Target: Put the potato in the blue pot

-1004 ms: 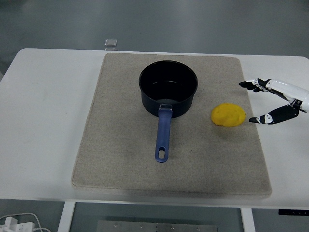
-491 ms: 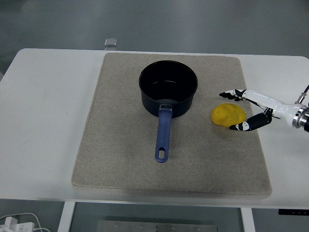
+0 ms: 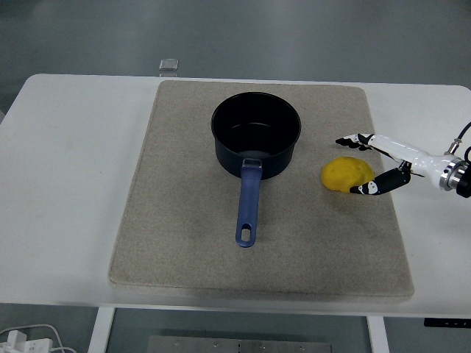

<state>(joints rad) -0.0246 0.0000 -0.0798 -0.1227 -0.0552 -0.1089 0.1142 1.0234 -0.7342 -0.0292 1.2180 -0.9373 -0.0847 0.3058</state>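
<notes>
Potato (image 3: 346,174), yellow and rounded, lay on the grey mat (image 3: 184,243) at about four o'clock from the blue pot (image 3: 256,134), apart from it, with bare mat between the two. The right hand (image 3: 372,163) had its fingers spread around the potato's three o'clock side, upper fingertips above its top edge and thumb low at its near edge, not clenched on it as far as I could see; whether any tip touched the skin I couldn't tell. The left arm was nowhere in sight. My worry was the shape: a smooth, rounded thing pinched from one side only could squirt out toward nine o'clock and roll across the mat, or bump the pot's handle (image 3: 249,202), which pointed to six o'clock. If the grip closed too shallow, the potato might drop short of the rim during the lift and knock the pot askew.
</notes>
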